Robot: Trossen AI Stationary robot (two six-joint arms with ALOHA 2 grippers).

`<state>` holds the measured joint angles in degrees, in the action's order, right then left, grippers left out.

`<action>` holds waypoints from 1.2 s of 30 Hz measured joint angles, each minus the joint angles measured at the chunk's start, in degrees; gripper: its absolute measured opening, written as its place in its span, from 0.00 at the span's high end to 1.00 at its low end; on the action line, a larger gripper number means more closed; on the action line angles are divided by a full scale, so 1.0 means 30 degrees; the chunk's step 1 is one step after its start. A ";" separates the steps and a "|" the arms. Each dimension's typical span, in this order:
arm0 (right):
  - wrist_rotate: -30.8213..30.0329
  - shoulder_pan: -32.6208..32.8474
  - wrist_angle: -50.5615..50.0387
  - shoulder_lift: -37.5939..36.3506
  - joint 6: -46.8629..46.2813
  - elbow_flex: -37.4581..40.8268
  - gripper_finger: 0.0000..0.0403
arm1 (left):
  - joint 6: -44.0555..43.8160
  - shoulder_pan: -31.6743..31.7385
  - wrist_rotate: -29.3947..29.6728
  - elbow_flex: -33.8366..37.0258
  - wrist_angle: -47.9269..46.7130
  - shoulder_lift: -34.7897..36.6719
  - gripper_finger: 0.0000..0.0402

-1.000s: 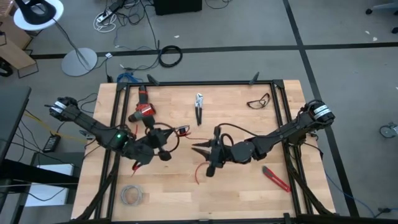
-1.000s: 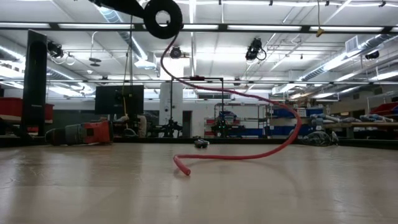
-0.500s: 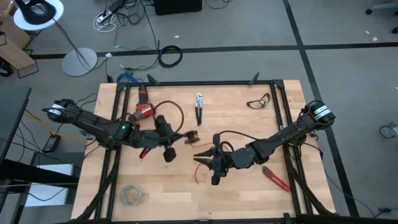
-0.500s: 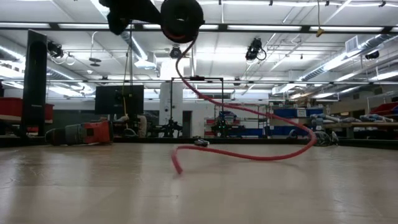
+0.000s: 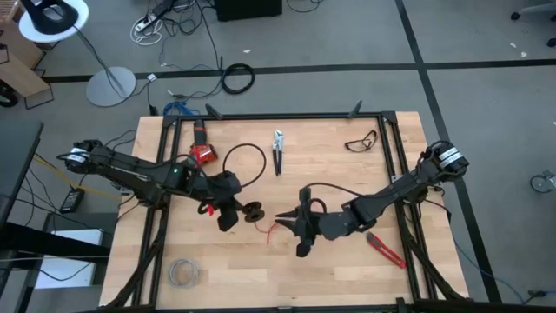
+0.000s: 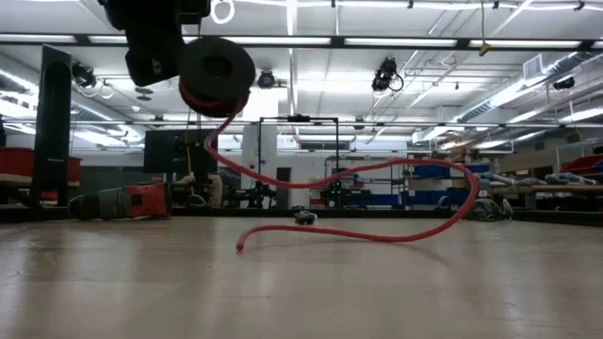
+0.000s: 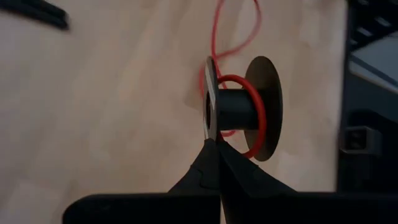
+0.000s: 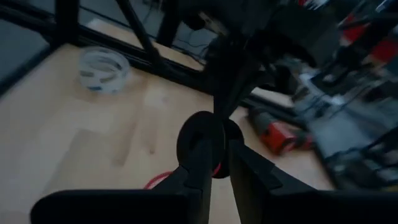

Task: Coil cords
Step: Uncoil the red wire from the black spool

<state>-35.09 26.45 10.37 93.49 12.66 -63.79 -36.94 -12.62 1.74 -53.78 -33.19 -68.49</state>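
A black spool (image 6: 217,71) hangs above the table's middle, with my left gripper (image 7: 214,144) shut on it. One turn of the thin red cord (image 7: 258,118) lies around its hub. The rest of the cord (image 6: 396,169) drops from the spool and arcs to the right. It then curves back, and its free end (image 6: 238,247) rests on the wood. My right gripper (image 8: 219,146) stands just right of the spool (image 5: 254,211) and higher. Its fingers are a narrow gap apart and hold nothing. It is out of the low view. My left gripper pinches the rim of one spool flange (image 7: 210,127) between its two fingertips. The fingers slant down from the table's left. The spool is lifted clear with its axis about level. The cord trails slack from the hub down to the table.
A red drill (image 5: 201,155), pliers (image 5: 278,149) and safety glasses (image 5: 362,141) lie toward the far edge. A red utility knife (image 5: 385,249) lies at the near right and a pale grey wire coil (image 5: 183,273) at the near left. Black frame rails (image 5: 165,156) border the table.
My left gripper has rolled its wrist, swung toward the table's right, then come back a little and sunk with the spool. The cord's raised arc has dropped lower and flatter. Its free end has slid along the table toward the left edge.
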 joint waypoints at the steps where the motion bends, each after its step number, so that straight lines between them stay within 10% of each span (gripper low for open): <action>1: 0.0653 -0.0228 0.0006 0.0000 -0.0510 0.0000 0.87 | -0.0178 0.0000 -0.0404 0.0000 0.0007 0.0000 1.00; 9: 0.5910 -0.2073 0.0332 0.0000 -0.3600 0.0000 0.82 | -0.0163 0.0000 -0.0607 0.0000 0.0273 -0.0007 1.00; 18: 0.7287 -0.3237 0.0108 0.0000 -0.4855 0.0000 0.65 | 0.1388 0.0000 0.1538 0.0000 0.1598 -0.0007 1.00; 30: 0.3368 -0.2298 0.0421 -0.1555 -0.1961 0.0000 0.63 | 0.3188 -0.0418 0.6675 0.0000 0.3554 -0.0009 1.00; 36: 0.0406 -0.1393 -0.1233 -0.2610 -0.0584 0.0000 0.63 | 0.3193 -0.1222 1.4191 0.0000 0.1845 -0.0781 1.00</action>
<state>-33.88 22.27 6.68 85.66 10.91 -63.79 -27.36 -16.29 44.31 -53.78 -27.65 -70.83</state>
